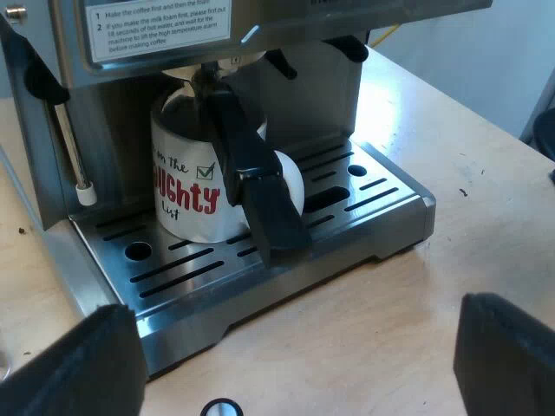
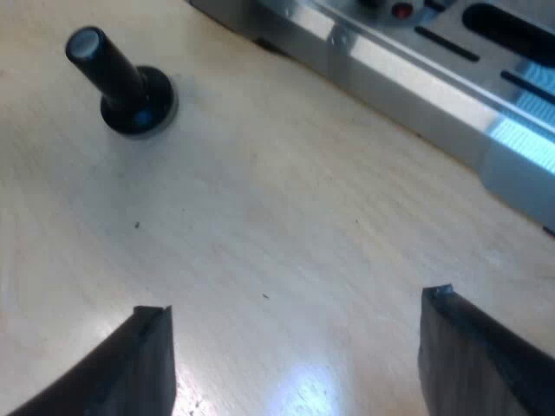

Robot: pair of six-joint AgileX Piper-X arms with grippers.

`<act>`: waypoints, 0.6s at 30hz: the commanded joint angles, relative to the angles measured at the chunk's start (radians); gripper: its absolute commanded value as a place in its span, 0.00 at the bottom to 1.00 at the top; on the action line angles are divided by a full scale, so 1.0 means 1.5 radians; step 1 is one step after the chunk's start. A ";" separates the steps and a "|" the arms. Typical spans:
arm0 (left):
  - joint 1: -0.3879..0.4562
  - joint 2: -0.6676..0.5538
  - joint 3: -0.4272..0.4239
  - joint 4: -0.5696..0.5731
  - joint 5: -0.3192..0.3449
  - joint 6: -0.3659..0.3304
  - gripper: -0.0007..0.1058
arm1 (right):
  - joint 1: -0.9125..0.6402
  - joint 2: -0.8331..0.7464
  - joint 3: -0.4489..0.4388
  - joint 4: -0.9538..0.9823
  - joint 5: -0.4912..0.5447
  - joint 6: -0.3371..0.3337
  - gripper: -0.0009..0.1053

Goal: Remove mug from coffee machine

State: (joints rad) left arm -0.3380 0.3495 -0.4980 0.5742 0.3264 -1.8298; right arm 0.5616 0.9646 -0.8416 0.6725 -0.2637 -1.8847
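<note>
The mug (image 1: 186, 195) stands on the drip tray (image 1: 373, 195) of the espresso machine (image 1: 52, 95), under the locked-in holder (image 1: 251, 165), whose dark handle slants across the mug's front. The left tool (image 1: 295, 355) hangs open and empty over the table (image 1: 408, 286) before the tray. The right tool (image 2: 295, 347), likewise spread and empty, hovers near a black-knobbed tamper (image 2: 121, 82).

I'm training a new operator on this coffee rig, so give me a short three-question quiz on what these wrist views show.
1. True or false: the mug stands on the machine's drip tray.
2. What crosses in front of the mug? A) the holder's dark handle B) a measuring glass C) a person's hand
3. Fill in: on the table, ahead of the right gripper, stands a tamper with a black ____.
Key: 1 true; 2 A; 3 knob.
</note>
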 commanded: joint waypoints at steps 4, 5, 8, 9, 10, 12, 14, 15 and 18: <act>-0.003 -0.001 -0.005 -0.007 0.000 -0.002 0.75 | 0.002 0.037 -0.002 -0.016 -0.001 0.003 0.59; -0.003 -0.001 -0.005 -0.007 0.000 -0.002 0.75 | 0.002 0.041 -0.002 -0.019 -0.001 0.003 0.59; -0.003 -0.001 -0.005 -0.007 0.000 -0.002 0.75 | 0.002 0.073 -0.002 -0.071 -0.001 0.026 0.59; -0.003 -0.001 -0.005 -0.007 0.000 -0.002 0.75 | 0.002 0.076 -0.002 -0.077 -0.001 0.030 0.59; -0.003 -0.001 -0.005 -0.007 0.000 -0.002 0.75 | 0.002 0.083 -0.002 -0.094 -0.001 0.038 0.59; -0.003 -0.001 -0.005 -0.007 0.000 -0.002 0.75 | 0.002 0.095 -0.002 -0.118 0.008 0.044 0.59; -0.003 -0.001 -0.005 -0.007 0.000 -0.002 0.75 | 0.009 0.109 -0.002 -0.141 0.030 0.054 0.59; -0.003 -0.001 -0.005 -0.007 0.000 -0.002 0.75 | 0.013 0.112 -0.002 -0.145 0.040 0.054 0.59; -0.003 -0.001 -0.005 -0.007 0.000 -0.002 0.75 | 0.046 0.130 -0.002 -0.182 0.088 0.052 0.59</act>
State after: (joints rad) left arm -0.3380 0.3495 -0.4980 0.5742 0.3264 -1.8298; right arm 0.6269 1.1601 -0.8416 0.4206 -0.1377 -1.7986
